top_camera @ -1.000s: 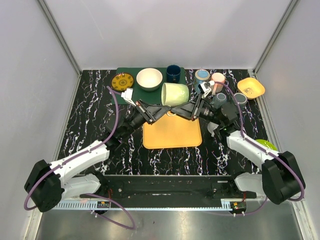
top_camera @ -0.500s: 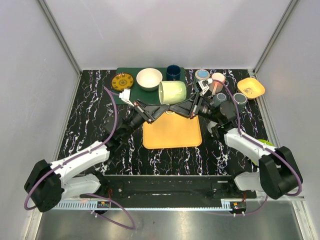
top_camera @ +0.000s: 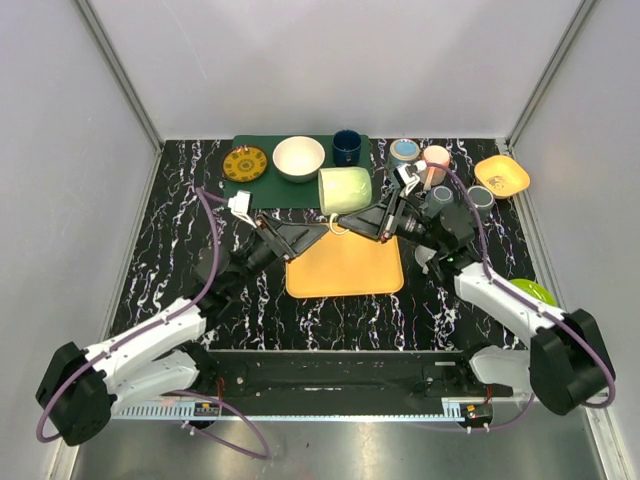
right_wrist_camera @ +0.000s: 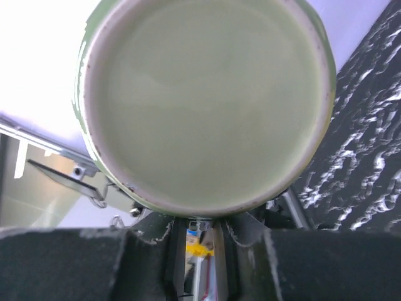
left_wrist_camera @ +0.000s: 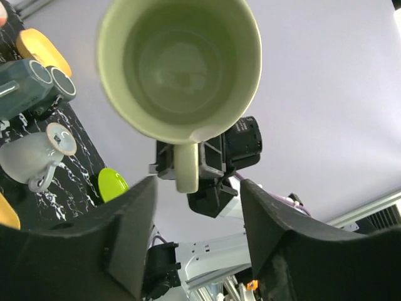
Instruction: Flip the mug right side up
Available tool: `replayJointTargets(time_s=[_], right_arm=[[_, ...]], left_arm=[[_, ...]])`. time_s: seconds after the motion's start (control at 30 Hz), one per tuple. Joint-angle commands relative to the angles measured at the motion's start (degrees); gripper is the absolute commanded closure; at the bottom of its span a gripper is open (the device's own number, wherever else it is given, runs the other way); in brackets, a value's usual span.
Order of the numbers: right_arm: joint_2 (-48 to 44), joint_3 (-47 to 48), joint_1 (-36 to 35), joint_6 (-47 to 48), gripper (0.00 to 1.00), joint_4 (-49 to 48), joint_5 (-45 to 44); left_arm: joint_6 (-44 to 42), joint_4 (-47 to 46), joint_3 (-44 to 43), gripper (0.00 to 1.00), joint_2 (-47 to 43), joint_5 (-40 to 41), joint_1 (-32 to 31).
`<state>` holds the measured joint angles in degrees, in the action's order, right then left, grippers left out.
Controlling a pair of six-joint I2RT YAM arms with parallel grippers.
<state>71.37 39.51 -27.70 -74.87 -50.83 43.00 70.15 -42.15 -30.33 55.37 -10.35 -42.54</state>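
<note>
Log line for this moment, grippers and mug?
mug: lifted, on its side, mouth facing left gripper | right gripper: shut on mug handle | left gripper: open, not touching mug | upright: not yet

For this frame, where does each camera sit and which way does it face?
Top external: fixed above and behind the bases, looking down at the table; both arms show, the right gripper holding the green mug.
Left wrist: on the left arm, facing into the mug's open mouth; its own open fingers frame the bottom.
Right wrist: facing the mug's base; its own fingers line the bottom edge.
Shared: both wrist views see the mug, from opposite ends.
</note>
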Motion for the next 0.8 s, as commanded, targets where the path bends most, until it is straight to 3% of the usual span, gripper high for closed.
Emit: replayJointTargets(time_s=[0.0,0.13,0.2,0.4,0.6,0.77], right_arm=[[-9.7,4.3,1.5,12.5,1.00,10.3,-4.0],[-15.7,11.2,2.1,28.7,1.00,42.7,-11.9],[-18.1,15.0,2.1,36.8,1.00,52.6,-16.3],[-20.0,21.3,2.0,48.4,1.00,84.8,-38.1],[-24.3,18.2,2.1,44.1,1.00,101.1,-56.3],[-28.0,13.5,2.1,32.7,1.00,106.8,-61.2]], left_arm=[[-1.8,3.0,2.8,0.37,-5.7,-1.5,2.4],[-3.4,11.1,6.7,0.24,-14.7,2.7,3.7],[-4.8,15.3,8.6,0.23,-17.8,4.7,4.4],[-9.1,27.4,9.4,0.23,-24.2,8.5,4.6],[-8.9,29.9,10.7,0.24,-21.9,6.4,4.6],[-7.2,26.6,12.2,0.25,-16.9,3.8,4.5]])
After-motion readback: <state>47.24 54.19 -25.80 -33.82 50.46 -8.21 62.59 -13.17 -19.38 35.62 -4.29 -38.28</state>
